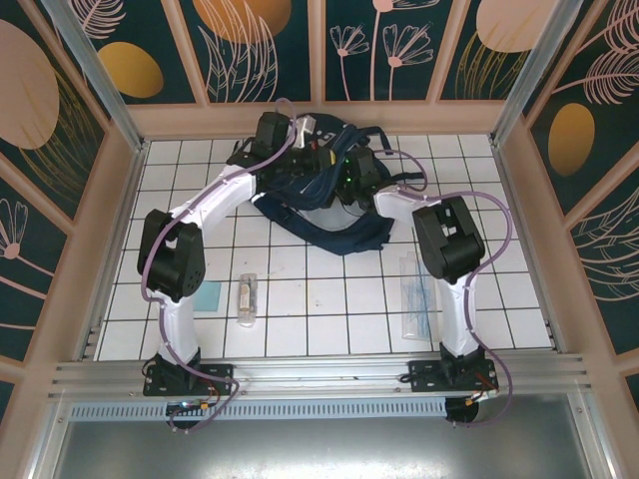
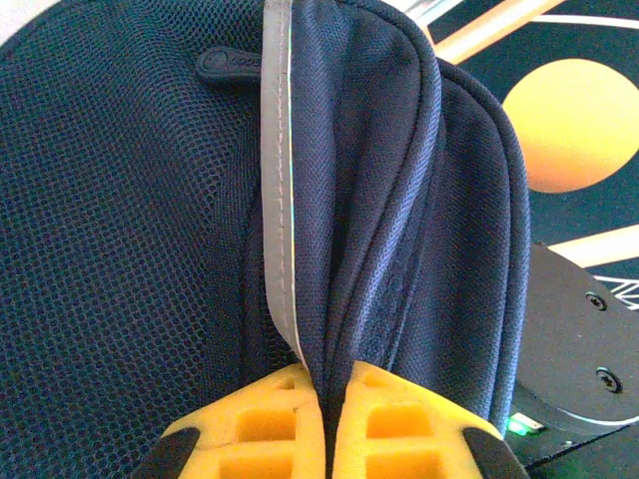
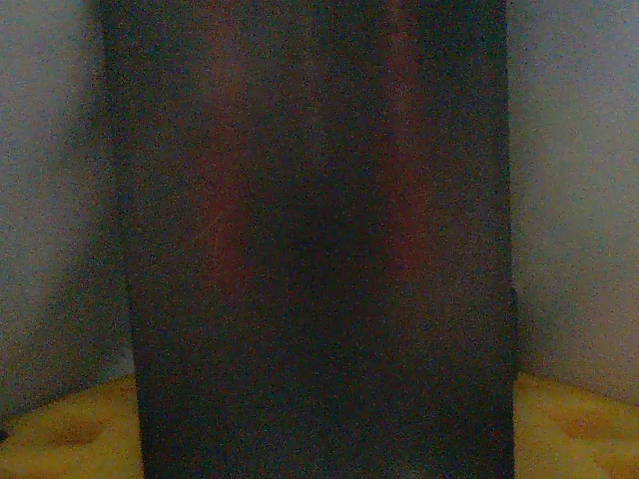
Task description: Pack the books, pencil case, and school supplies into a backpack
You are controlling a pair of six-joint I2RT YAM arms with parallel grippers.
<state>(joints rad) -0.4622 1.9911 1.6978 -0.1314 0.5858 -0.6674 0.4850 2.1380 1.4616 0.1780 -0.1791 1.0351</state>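
Note:
The navy backpack (image 1: pixel 319 215) lies at the back middle of the table, and its fabric shows close up (image 2: pixel 399 200) in the left wrist view. My left gripper (image 1: pixel 298 150) (image 2: pixel 329 384) is shut on a fold of that fabric beside a grey-white reflective stripe (image 2: pixel 275 200). My right gripper (image 1: pixel 344 185) (image 3: pixel 321 399) reaches into the backpack. A dark oblong thing, apparently the pencil case (image 3: pixel 319 239), spans the gap between its widely spread yellow fingers (image 3: pixel 60 429); whether they still press it is unclear in the dim light. The books are out of view.
On the white tiled table lie a long clear sleeve (image 1: pixel 415 296) by the right arm, a small clear tube packet (image 1: pixel 247 298) and a pale-teal card (image 1: pixel 208 296) by the left arm. Patterned walls enclose the table closely.

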